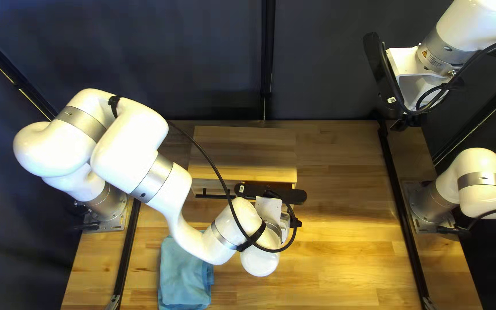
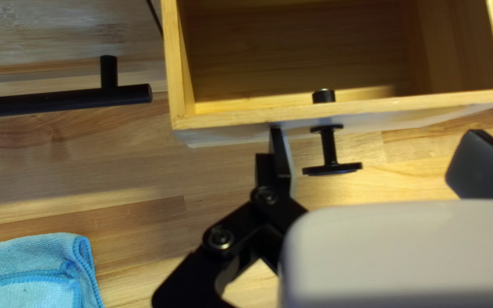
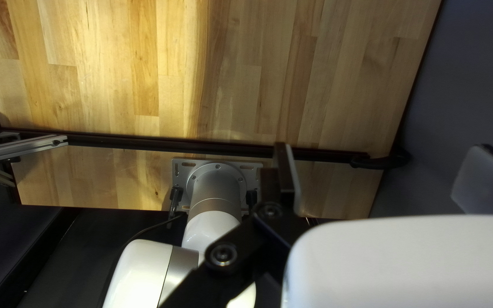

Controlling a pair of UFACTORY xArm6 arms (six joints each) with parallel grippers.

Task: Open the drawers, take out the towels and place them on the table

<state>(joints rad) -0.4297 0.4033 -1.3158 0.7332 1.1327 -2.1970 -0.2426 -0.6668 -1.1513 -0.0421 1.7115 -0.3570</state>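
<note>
Bare tabletop [image 1: 351, 202] right of drawer cabinet [image 1: 243, 150]

Butcher-block tabletop [image 1: 351, 258]: a wooden drawer cabinet [image 1: 243, 155] is set midway along its far edge; a folded light-blue towel [image 1: 183, 280] is laid at its near edge, left of centre.

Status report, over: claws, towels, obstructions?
Left claw open, astride the knob of the open drawer. Right claw open, raised, empty. Visible drawer interior empty; blue towel on table. Nothing in the way.
</note>
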